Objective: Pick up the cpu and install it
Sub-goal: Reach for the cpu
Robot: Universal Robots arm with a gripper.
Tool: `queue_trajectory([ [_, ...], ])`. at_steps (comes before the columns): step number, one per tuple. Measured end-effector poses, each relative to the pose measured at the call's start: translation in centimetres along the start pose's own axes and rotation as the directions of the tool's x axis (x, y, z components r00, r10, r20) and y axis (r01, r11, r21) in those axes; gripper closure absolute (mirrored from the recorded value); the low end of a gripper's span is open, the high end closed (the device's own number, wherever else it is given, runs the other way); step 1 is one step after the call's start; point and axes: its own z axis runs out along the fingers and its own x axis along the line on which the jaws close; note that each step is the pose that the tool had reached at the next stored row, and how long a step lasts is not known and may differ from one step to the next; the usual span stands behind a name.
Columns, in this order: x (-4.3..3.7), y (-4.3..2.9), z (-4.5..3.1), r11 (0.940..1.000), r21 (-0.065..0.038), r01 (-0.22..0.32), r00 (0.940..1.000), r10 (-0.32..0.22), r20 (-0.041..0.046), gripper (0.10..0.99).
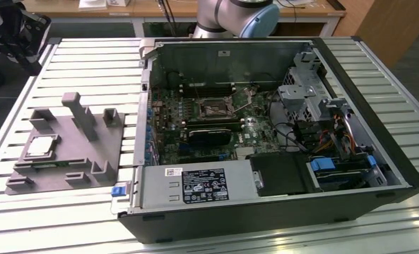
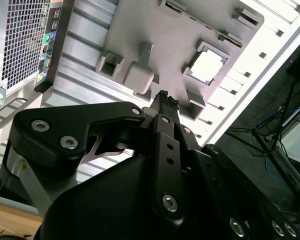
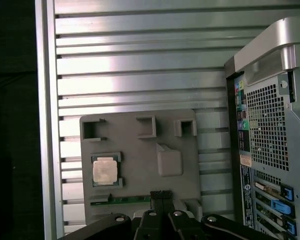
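**Silver-grey cpu (image 1: 41, 145) (image 2: 208, 67) (image 3: 104, 170) sits in its tray, gripper empty**

Grey plastic tray (image 1: 89, 153) (image 3: 140, 150) holds the cpu in a square recess, on the slatted aluminium table (image 1: 89, 58) at the exterior view's left of the open computer case (image 1: 266, 211). In both wrist views the gripper (image 2: 166, 97) (image 3: 161, 193) hangs over the tray, fingertips pressed together, holding nothing.

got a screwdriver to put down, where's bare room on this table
Bare table slats lie beyond the grey tray and in a strip before it. The open computer case is crowded; the cpu sits in the tray.
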Motion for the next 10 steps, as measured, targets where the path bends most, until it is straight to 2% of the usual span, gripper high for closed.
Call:
queue_trajectory([
  [10, 0.85, -0.07, 0.00, 1.0000, 0.000, 0.000, 1.0000, 0.000, 0.0001, 0.980],
])
